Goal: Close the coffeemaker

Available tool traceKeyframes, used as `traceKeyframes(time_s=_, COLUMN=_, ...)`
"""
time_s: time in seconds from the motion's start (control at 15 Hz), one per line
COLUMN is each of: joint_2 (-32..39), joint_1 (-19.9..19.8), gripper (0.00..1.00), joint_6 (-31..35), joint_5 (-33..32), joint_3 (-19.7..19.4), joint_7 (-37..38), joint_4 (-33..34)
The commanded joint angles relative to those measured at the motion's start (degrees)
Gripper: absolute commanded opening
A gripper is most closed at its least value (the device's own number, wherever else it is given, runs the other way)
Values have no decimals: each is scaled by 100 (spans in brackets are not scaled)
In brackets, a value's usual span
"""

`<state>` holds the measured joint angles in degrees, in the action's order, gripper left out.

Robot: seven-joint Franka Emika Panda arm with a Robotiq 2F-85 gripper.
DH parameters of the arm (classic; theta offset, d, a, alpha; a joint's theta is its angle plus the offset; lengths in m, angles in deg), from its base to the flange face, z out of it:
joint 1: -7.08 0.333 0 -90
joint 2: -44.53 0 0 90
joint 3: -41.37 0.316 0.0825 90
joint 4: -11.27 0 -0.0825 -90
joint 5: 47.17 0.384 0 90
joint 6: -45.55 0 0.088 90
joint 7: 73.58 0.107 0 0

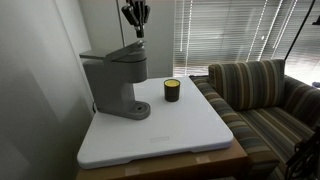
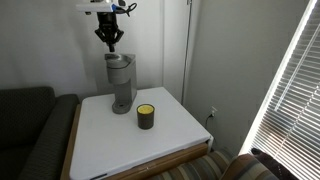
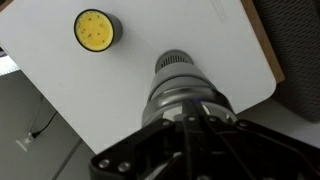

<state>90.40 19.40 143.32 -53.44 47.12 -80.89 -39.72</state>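
The matte grey coffeemaker (image 1: pixel 115 80) stands at the back of the white table, also seen in an exterior view (image 2: pixel 121 82). Its top lid is partly open, its front tilted up. In the wrist view I look straight down on its round top (image 3: pixel 183 80). My gripper (image 1: pixel 138 30) hangs a short way above the head, apart from it, with its fingers pressed together and nothing between them. It also shows in an exterior view (image 2: pixel 111 44) and in the wrist view (image 3: pixel 188 118).
A small dark jar with a yellow top (image 1: pixel 171 90) stands on the white table top (image 1: pixel 190 135) beside the coffeemaker, and shows in the wrist view (image 3: pixel 97 29). A striped sofa (image 1: pixel 265 95) adjoins the table. A wall and window blinds (image 1: pixel 225 30) are behind.
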Motion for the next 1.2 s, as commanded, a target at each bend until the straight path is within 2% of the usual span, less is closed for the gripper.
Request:
traceKeyframes(time_s=0.0, joint_2=69, joint_1=-21, gripper=0, joint_6=-107, joint_5=63, joint_3=13, joint_7=53, joint_4=12)
traceKeyframes(time_s=0.6, joint_2=21, joint_1=-56, gripper=0, joint_6=137, joint_5=74, joint_3=7, joint_7=362, joint_4=-381)
traceKeyframes(time_s=1.13, joint_2=-197, joint_1=-95, gripper=0, joint_6=766, joint_5=59, joint_3=-8, joint_7=747, joint_4=-1208)
